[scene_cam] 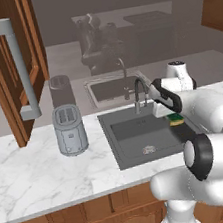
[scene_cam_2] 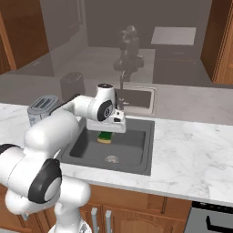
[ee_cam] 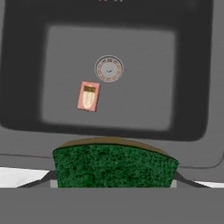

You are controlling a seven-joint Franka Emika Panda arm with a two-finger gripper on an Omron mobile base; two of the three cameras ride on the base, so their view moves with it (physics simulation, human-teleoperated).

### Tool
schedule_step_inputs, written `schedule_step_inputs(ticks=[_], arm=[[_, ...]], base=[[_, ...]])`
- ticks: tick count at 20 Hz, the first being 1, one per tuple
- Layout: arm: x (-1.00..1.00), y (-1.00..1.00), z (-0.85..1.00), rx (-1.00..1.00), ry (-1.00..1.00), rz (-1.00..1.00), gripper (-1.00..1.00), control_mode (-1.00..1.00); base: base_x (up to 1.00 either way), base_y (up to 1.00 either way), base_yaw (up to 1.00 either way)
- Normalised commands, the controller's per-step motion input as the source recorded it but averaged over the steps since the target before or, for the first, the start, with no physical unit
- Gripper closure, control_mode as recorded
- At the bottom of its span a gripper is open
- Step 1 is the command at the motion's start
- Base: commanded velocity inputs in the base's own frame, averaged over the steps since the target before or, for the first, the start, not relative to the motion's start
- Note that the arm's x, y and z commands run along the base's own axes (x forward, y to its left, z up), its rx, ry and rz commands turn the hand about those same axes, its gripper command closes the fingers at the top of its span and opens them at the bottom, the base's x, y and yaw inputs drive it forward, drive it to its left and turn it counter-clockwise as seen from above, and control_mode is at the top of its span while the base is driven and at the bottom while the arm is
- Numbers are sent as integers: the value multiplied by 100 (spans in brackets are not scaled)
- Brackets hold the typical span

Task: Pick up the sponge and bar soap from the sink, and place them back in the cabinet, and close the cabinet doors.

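My gripper [scene_cam_2: 106,132] hangs over the sink [scene_cam_2: 86,148], shut on the sponge [ee_cam: 114,165]. The sponge's dark green top fills the bottom of the hand view between the fingertips. From the base views the sponge [scene_cam: 175,119] shows its green and yellow layers just under the hand [scene_cam: 164,106], above the basin's right side. The bar soap [ee_cam: 89,96], cream with pinkish edges, lies flat on the sink floor beside the round drain [ee_cam: 109,68]. A cabinet door [scene_cam: 5,99] with a long grey bar handle [scene_cam: 18,66] stands open at the upper left.
A silver toaster [scene_cam: 70,130] stands on the marble counter [scene_cam: 42,174] left of the sink. The curved faucet [scene_cam: 138,93] rises at the basin's back edge, close to my hand. Lower cupboard fronts [scene_cam: 99,216] run under the counter.
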Motion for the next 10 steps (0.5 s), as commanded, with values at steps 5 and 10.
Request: schedule_step_inputs(ticks=[5,10], arm=[[-24,24,25,0,0,0,100,-100],[-16,26,22,0,0,-1,100,-100]], base=[[0,0,0],[0,0,0]])
